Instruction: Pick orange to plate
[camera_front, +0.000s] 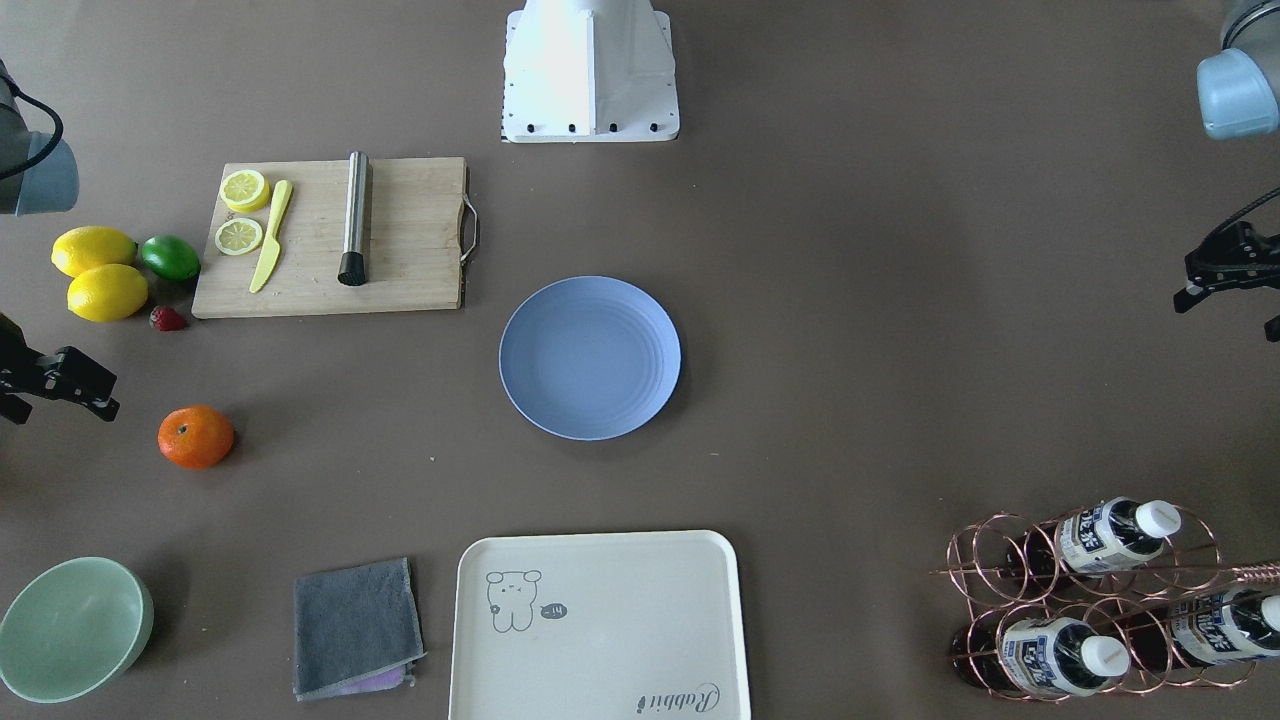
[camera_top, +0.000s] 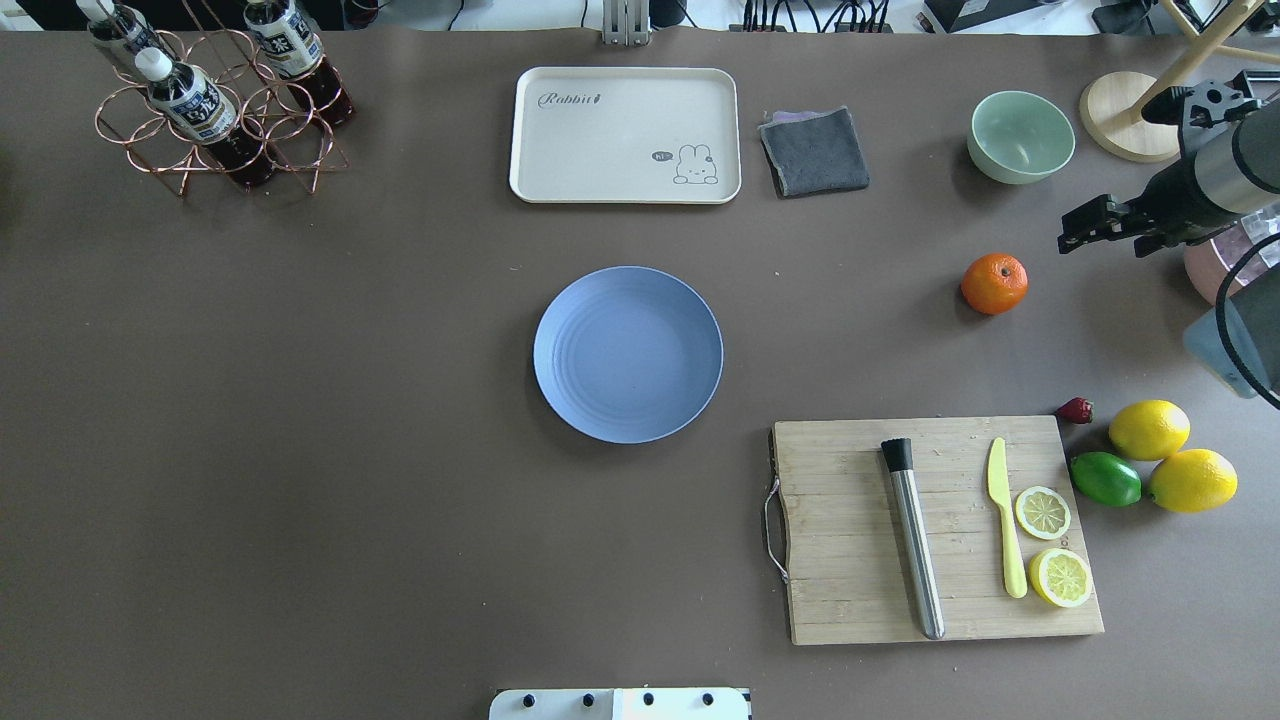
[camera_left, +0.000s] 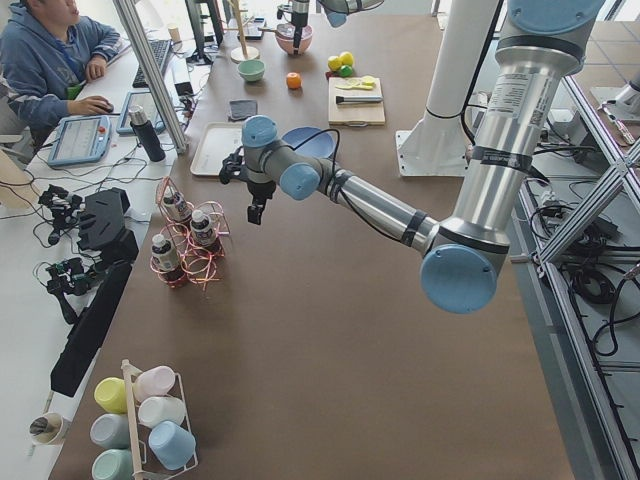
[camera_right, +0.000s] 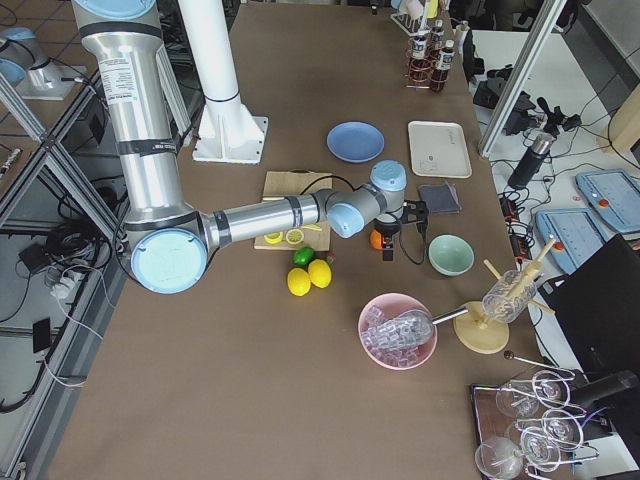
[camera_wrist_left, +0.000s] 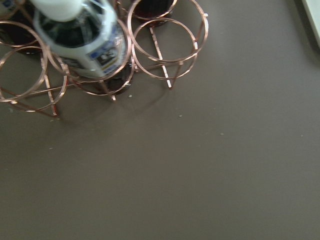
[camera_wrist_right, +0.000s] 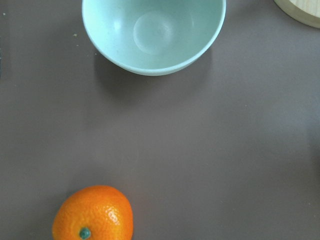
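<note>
The orange (camera_front: 196, 437) (camera_top: 994, 283) lies on the brown table at my right, its green stem dimple facing up. In the right wrist view the orange (camera_wrist_right: 93, 215) sits at the lower left, with no fingers showing. My right gripper (camera_top: 1085, 232) (camera_front: 70, 385) hovers above the table, a little outboard of the fruit and apart from it. It looks open and holds nothing. The blue plate (camera_front: 590, 358) (camera_top: 628, 354) rests bare in the table's middle. My left gripper (camera_front: 1225, 300) (camera_left: 252, 195) hangs near the bottle rack, apparently open and holding nothing.
A pale green bowl (camera_top: 1020, 135) (camera_wrist_right: 152, 32) stands beyond the orange. Two lemons (camera_top: 1170, 455), a lime (camera_top: 1105, 478) and a strawberry (camera_top: 1076, 410) lie beside a cutting board (camera_top: 850, 530). A cream tray (camera_top: 625, 135), a grey cloth (camera_top: 814, 150) and a copper bottle rack (camera_top: 215, 120) line the far side.
</note>
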